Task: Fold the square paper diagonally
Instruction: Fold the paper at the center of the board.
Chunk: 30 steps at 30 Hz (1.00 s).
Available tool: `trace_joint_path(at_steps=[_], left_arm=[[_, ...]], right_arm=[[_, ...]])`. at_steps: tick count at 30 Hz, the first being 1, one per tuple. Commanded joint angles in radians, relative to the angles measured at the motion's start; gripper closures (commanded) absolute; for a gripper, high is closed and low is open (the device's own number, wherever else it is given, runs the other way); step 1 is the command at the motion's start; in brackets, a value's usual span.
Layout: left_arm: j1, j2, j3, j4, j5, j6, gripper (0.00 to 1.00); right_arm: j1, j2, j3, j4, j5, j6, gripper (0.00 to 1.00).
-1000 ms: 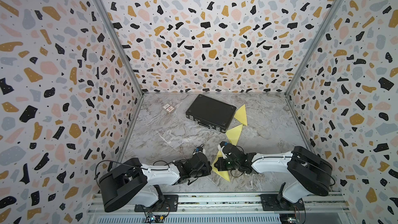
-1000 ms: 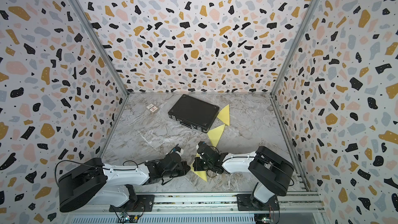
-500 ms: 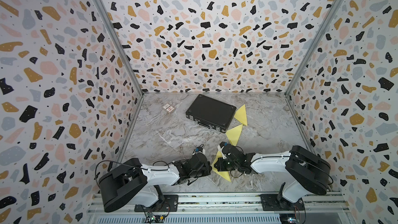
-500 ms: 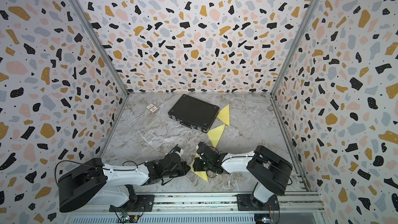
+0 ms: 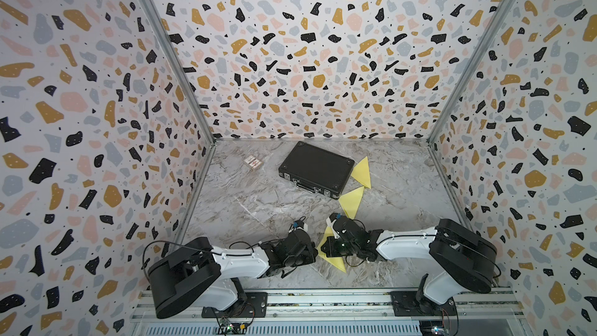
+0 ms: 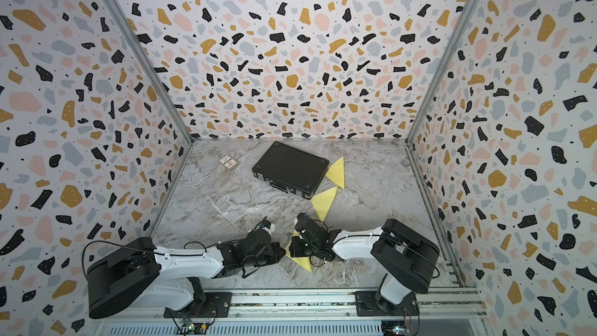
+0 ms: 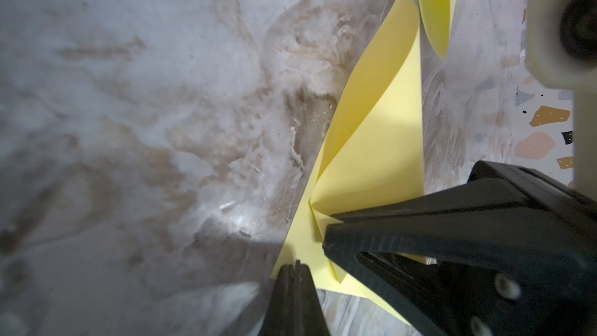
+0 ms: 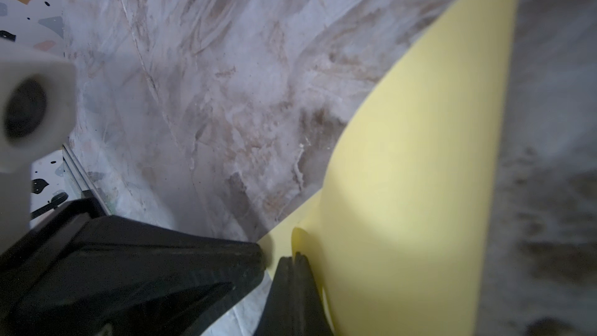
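While its top flap arches up, the square paper (image 5: 334,261) lies near the table's (image 5: 258,202) front edge

We see the left gripper (image 7: 295,265) and right gripper (image 8: 295,256) meeting at it from either side, each with fingers pressed together, no gap, tips touching the yellow sheet. One half curves loosely over the other, not lying flat.

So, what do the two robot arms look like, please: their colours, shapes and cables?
The left arm and right arm match: smooth white link shells between bulky, rounded black joint housings. Thin black cables loop outside them. The jaws are black, tapering wedges. Each wrist carries a cream camera housing with a round lens.
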Motion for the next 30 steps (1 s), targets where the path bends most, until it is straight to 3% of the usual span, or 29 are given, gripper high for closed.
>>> trace_joint_path(at_steps=[1, 23, 30], left_arm=[[0.006, 0.030, -0.054, -0.194, -0.023, 0.000, 1.00], [0.006, 0.025, -0.062, -0.194, -0.029, -0.004, 1.00], [0.006, -0.079, -0.078, -0.264, -0.086, -0.019, 1.00]], right_arm=[[0.005, -0.034, 0.018, -0.022, 0.004, 0.000, 1.00], [0.011, -0.004, 0.015, -0.030, 0.010, -0.008, 1.00], [0.013, -0.115, 0.036, -0.096, -0.009, 0.011, 1.00]])
